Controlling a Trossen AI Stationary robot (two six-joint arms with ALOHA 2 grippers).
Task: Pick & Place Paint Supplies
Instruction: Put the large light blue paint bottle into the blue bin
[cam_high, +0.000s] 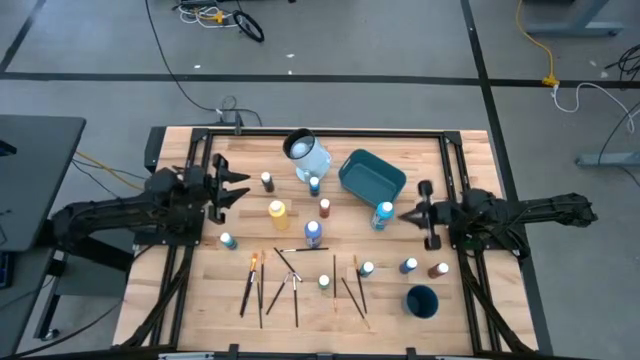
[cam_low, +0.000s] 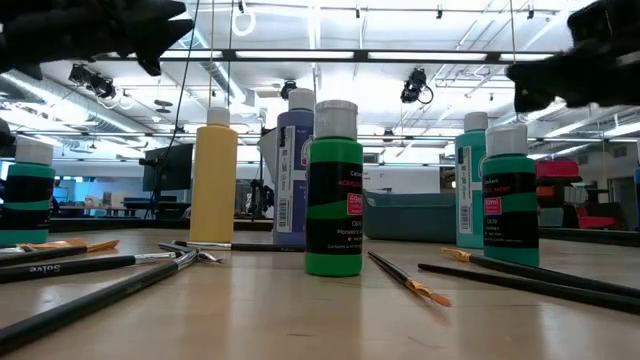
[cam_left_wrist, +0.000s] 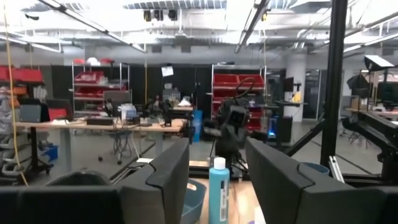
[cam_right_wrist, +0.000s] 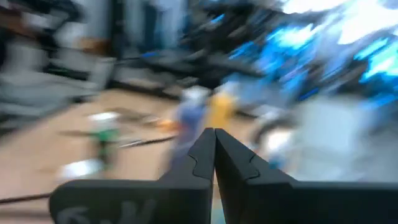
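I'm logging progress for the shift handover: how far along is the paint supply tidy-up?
Hardly begun, by the look of it. Done: nothing shows inside the teal tub or the dark blue cup. In hand: nothing; the left tool is open and empty at the table's left, the right tool is shut and empty beside the tub. Left: the paint bottles, like the yellow one, and the brushes lie scattered on the table.
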